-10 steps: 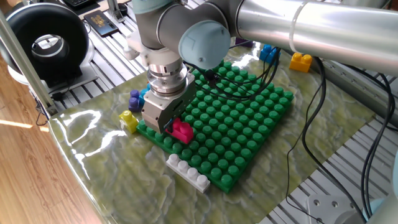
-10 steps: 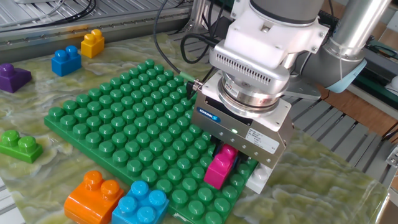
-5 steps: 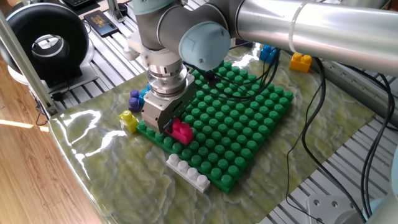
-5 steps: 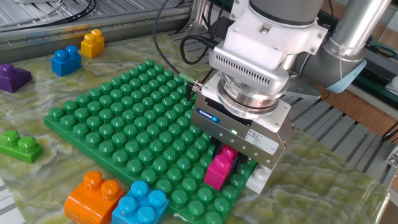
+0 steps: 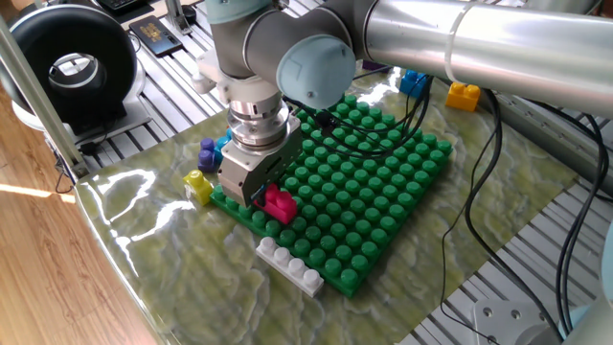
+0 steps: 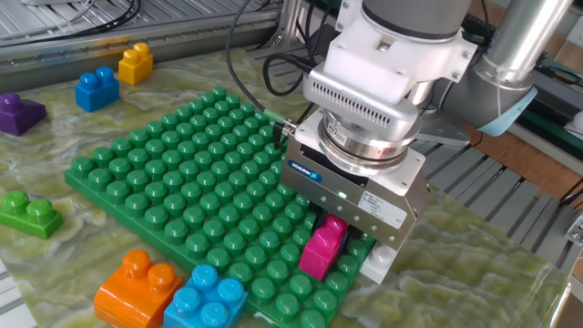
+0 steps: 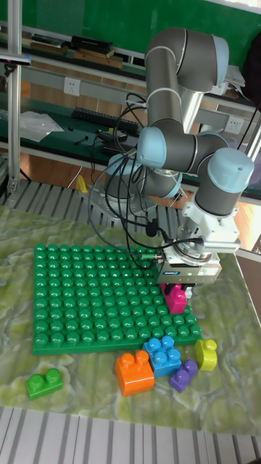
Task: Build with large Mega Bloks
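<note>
A wide worktop [image 6: 510,264] covered in a glossy green-marbled sheet carries everything. On it lies a large green baseplate [image 6: 173,173], studs up, flat so bricks can be pressed onto it. The robot arm [image 7: 181,94] reaches down over the plate's near right corner in the other fixed view, wrist pointing straight down, likely because a brick seats best when pushed vertically.

The gripper [image 6: 332,239] stands over a magenta brick [image 6: 322,248] with its jaws close on either side of it; whether they are clamping or merely flanking it cannot be told. The brick sits on the plate near that corner, and seems seated on the studs.

Loose bricks wait around the plate's edges, probably as stock within reach. A white brick [image 5: 289,265] lies just off the plate edge beside the gripper. An orange brick [image 6: 137,287] and a blue brick [image 6: 206,299] touch at the near edge. A green brick [image 6: 27,214] lies at the left; a purple one [image 6: 18,113], another blue [image 6: 96,88] and a yellow [image 6: 135,62] sit far left.
</note>
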